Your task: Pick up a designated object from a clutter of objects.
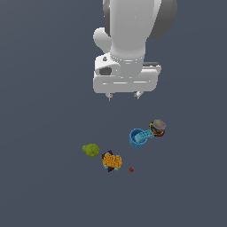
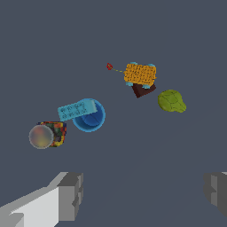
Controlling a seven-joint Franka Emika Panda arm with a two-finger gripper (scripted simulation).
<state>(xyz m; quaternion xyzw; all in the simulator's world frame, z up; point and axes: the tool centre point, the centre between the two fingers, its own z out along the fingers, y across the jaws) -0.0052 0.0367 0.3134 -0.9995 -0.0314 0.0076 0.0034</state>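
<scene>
Your gripper (image 1: 123,95) hangs open, empty, above the clutter. You count one can (image 1: 158,127), one cup (image 1: 138,137), one light-blue brick, one patterned block (image 1: 112,161), one olive lump (image 1: 91,150), one red dot (image 1: 131,169).

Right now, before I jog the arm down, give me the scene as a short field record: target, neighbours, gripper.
target: can, grey round top, multicoloured label, upright on the floor
nearest neighbour: light-blue cup, a light-blue studded brick resting on it, the brick's end against or very near the can
other clutter: orange-blue block, olive-green lump, tiny red dot
gripper: gripper open, empty, well above the clutter
alignment: in the exterior view, gripper sits left of the can, not over it
grasp: not yet begun
</scene>
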